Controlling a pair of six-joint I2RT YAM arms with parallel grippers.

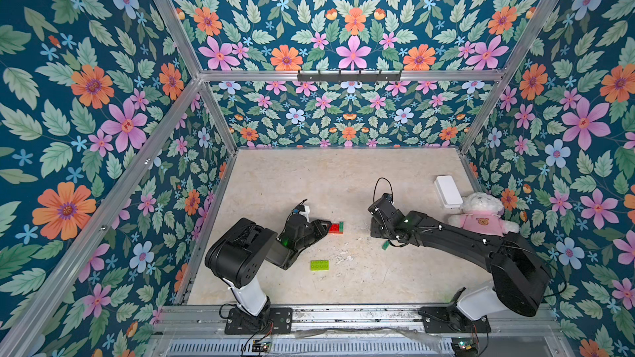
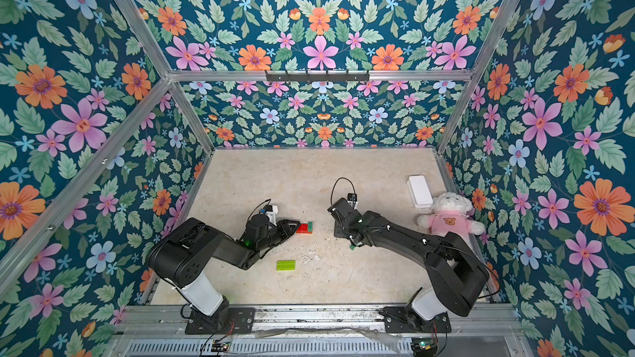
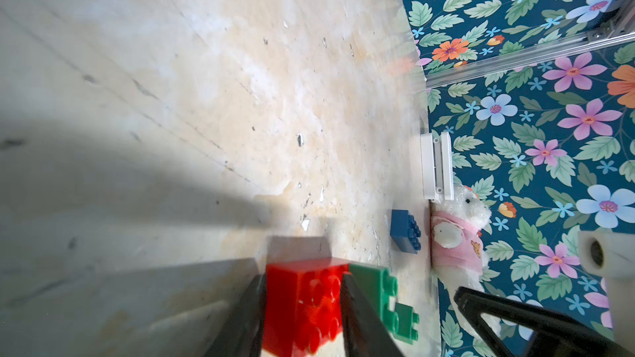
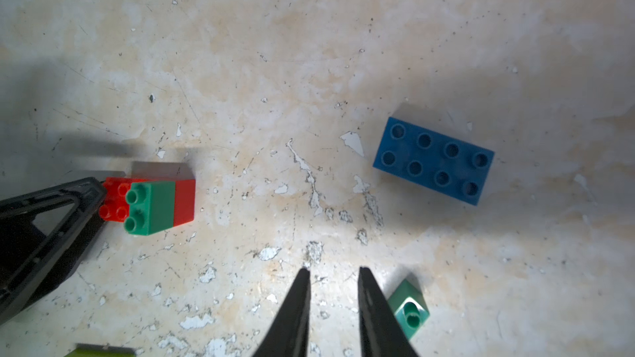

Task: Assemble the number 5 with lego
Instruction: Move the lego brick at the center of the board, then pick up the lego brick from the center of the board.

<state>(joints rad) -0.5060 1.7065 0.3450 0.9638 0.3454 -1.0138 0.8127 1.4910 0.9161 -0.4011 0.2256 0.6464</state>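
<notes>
Lime-green brick (image 1: 319,265) lies nearest; left tool (image 3: 301,278) clamps the red brick (image 4: 184,200), likely steadying it, while right tool (image 4: 333,271) hovers, narrow and empty, beside a loose dark-green brick (image 4: 409,307).

On the table (image 1: 309,183), a small brick (image 4: 151,207) sits on a bigger brick (image 4: 185,200) — near the middle. A long brick (image 1: 319,265) lies before them (a little to the left); far right is the box (image 1: 448,191), the plush toy (image 1: 481,216) just before it.
</notes>
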